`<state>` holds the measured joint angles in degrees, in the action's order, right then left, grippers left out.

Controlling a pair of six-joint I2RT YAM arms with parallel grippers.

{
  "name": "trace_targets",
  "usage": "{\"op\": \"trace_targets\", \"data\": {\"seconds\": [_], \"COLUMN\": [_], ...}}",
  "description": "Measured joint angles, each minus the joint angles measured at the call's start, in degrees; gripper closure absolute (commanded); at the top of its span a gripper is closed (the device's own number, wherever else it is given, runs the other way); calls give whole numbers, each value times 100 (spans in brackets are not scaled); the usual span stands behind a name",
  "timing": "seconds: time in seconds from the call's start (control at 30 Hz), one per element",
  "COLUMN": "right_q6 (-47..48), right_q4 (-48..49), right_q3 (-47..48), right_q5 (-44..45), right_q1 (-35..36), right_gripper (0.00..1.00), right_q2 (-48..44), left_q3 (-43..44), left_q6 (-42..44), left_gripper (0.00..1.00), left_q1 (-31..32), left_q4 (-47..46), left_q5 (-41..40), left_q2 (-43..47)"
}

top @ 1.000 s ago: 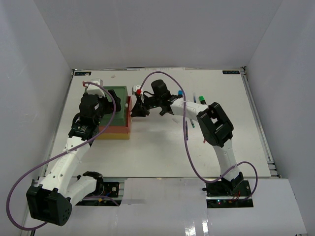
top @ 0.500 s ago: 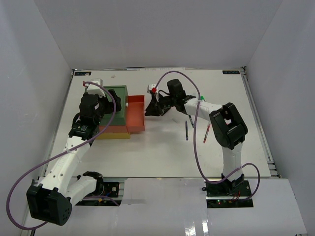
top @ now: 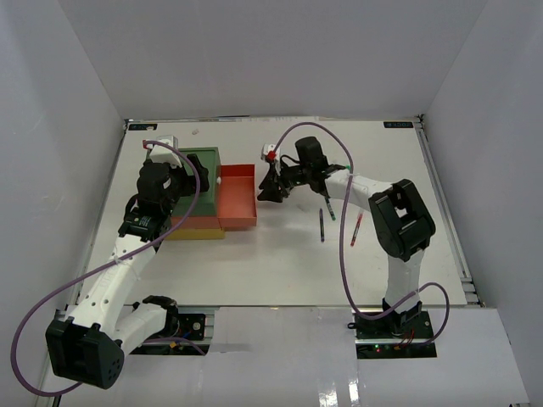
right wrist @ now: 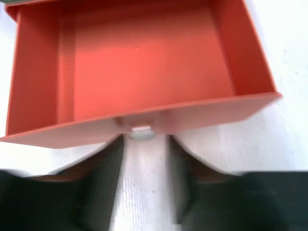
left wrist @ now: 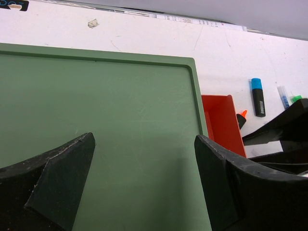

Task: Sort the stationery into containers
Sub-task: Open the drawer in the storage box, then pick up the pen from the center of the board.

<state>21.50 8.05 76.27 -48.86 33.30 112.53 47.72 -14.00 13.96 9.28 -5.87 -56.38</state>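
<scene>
Here the containers (top: 204,163) stand at the left of the bench (top: 271,263) as one stack, with a green tier on top and a yellow tier (top: 197,234) showing at the bottom edge. The red-orange drawer (top: 239,199) between them is slid out to the right. In the right wrist view its floor and walls are bare, with nothing inside.

The right gripper (right wrist: 143,144) sits at the drawer's front. Its jaws are narrowly parted on either side of the small pale knob (right wrist: 141,133) and do not appear to pinch it, though the fingers are blurred. The left gripper (left wrist: 144,139) hovers over the flat green lid (left wrist: 106,110) with its jaws spread wide and holding nothing.

The stationery lies on the bench, outside the stack. A blue-capped highlighter (left wrist: 258,96) and a green-capped one (left wrist: 296,98) lie beyond the drawer, and an orange-capped one (left wrist: 242,118) lies just beside its far wall. A dark pen (top: 321,225) and a red pen (top: 355,229) lie right of the drawer, near the right arm.
</scene>
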Motion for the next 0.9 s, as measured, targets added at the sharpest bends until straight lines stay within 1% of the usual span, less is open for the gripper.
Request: {"op": "trace_targets", "data": {"seconds": [0.1, 0.17, 0.2, 0.27, 0.33, 0.43, 0.6, 0.73, 0.8, 0.9], "right_q6": [-42, -98, -153, -243, -313, -503, -903, -1165, -1279, -1475], "right_q4": [-52, -59, -50, -63, -61, -63, -289, -938, -1134, -1388], "right_q3": [-127, -223, -297, -448, -584, -756, -732, -219, 17, 87], "right_q5": [293, 459, 557, 754, 999, 1733, 3399, 4468, 4795, 5093], "right_q1": [-120, -269, -367, -573, -748, -1005, -1432, -1821, -1978, -2173], "right_gripper": [35, 30, 26, 22, 21, 20, 21, 21, 22, 24], "right_q2": [-181, -337, -437, -678, -903, -1235, -1416, -984, -678, -332], "left_q3": [0, 0, 0, 0, 0, 0, 0, 0, 0, 0], "left_q6": [0, 0, 0, 0, 0, 0, 0, 0, 0, 0], "left_gripper": [5, 5, 5, 4, 4, 4, 4, 4, 4, 4], "left_q1": [0, 0, 0, 0, 0, 0, 0, 0, 0, 0], "left_q4": [-4, -4, -7, -7, -4, -4, -7, -4, -4, -4], "left_q5": [2, 4, 7, 11, 15, 15, 17, 17, 17, 20], "left_q2": [-2, -2, -2, -2, -2, -2, -2, -2, 0, 0]}}
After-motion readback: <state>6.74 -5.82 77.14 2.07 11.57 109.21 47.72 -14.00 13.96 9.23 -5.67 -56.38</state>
